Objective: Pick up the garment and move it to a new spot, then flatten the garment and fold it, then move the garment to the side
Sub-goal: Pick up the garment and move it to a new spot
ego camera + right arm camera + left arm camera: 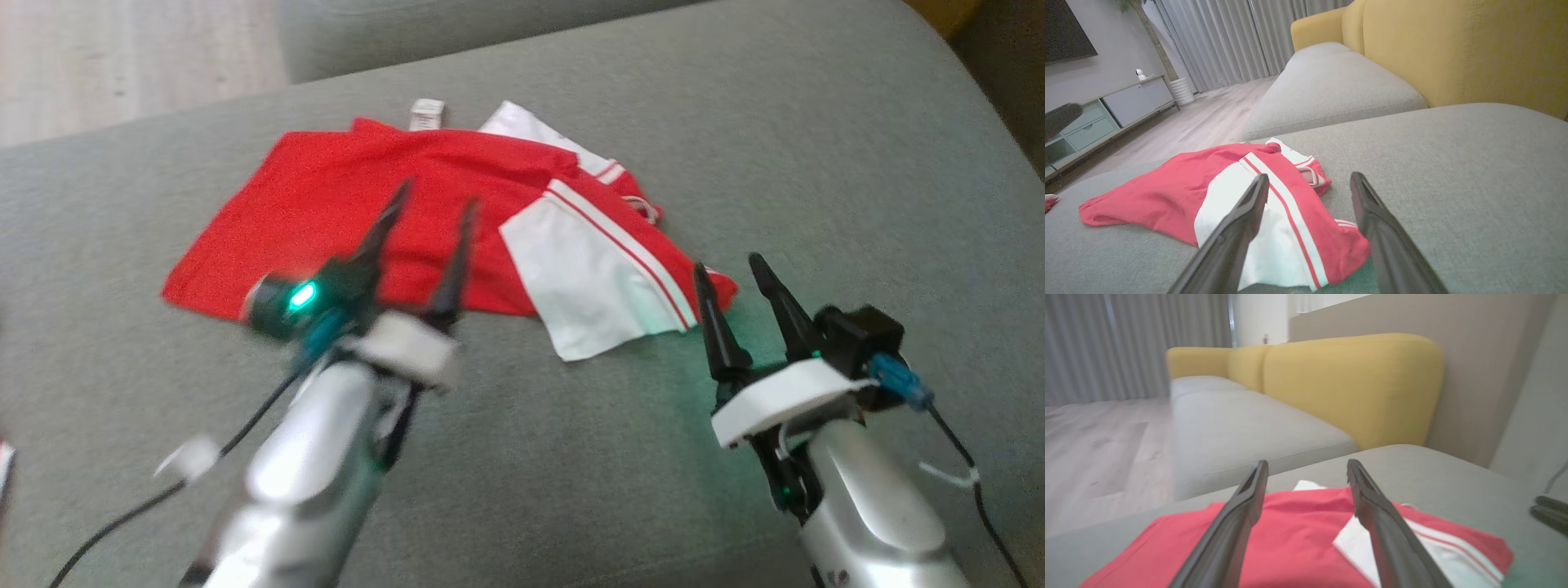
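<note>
While the red-and-white shirt (pixel 326 188) lies on the grey sofa cushion (pixel 816 163), you have the left gripper (pixel 438 196) and right gripper (pixel 727 263) both spread apart, empty.

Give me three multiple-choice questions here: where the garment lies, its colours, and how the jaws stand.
1. Where does the garment lie? A on the floor; B on the grey cushion; C over the backrest.
2. Its colours? A red and white; B blue and white; C black.
3. The jaws of the left gripper and right gripper? A both shut; B both open; C one shut.
Answers: B, cloth spread on grey upholstery; A, red body with white panels; B, each pair stands apart, nothing between.
</note>
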Tool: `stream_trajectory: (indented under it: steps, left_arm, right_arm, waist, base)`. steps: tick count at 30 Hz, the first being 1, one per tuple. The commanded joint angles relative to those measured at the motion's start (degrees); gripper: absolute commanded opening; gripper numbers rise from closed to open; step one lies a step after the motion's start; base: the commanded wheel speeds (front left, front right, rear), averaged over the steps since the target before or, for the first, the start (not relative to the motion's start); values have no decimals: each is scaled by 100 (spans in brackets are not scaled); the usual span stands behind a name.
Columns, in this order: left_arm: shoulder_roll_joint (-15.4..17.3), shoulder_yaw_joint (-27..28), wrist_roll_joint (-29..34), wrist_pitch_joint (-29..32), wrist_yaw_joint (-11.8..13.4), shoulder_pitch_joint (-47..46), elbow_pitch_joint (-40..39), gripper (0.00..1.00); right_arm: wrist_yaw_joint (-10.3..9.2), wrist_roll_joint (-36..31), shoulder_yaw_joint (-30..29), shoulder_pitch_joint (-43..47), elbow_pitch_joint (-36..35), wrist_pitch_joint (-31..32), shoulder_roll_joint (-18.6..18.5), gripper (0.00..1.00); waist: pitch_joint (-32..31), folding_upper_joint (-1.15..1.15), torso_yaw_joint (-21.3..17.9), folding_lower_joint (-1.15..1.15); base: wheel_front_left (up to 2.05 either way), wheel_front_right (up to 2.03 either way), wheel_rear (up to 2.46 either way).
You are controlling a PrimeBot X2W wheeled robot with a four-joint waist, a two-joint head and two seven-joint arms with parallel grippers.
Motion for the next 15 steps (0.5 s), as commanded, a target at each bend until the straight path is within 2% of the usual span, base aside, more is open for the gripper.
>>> stream_trajectory:
  steps: [1, 7, 10, 11, 15]
  left_arm:
    - [264, 455, 127, -29, 124, 137, -300, 100]
    - [468, 1518, 419, -29, 454, 1525, -900, 100]
    - [447, 1950, 596, -29, 492, 2150, -1178, 100]
    - [397, 2249, 678, -29, 503, 2506, -1353, 100]
    - [253, 2668, 831, -29, 441, 3076, -1539, 100]
  right_arm:
    - [-4, -11, 32, 66, -209, -23, 71, 100]
    - [-4, -73, -128, 331, -231, -23, 71, 100]
    - [-4, -81, -155, 498, -225, -23, 71, 100]
    - [-4, -62, -144, 586, -221, -23, 71, 100]
    - [-4, -43, -111, 729, -193, -23, 71, 100]
  waist:
    - [-143, 0, 225, 0]
    - [-452, 0, 607, 0]
    - [-598, 0, 755, 0]
    - [-666, 0, 825, 0]
    - [-748, 0, 949, 0]
  base:
    - [0, 0, 0]
    - [0, 0, 0]
    - [0, 0, 0]
    - [0, 0, 0]
    - [0, 0, 0]
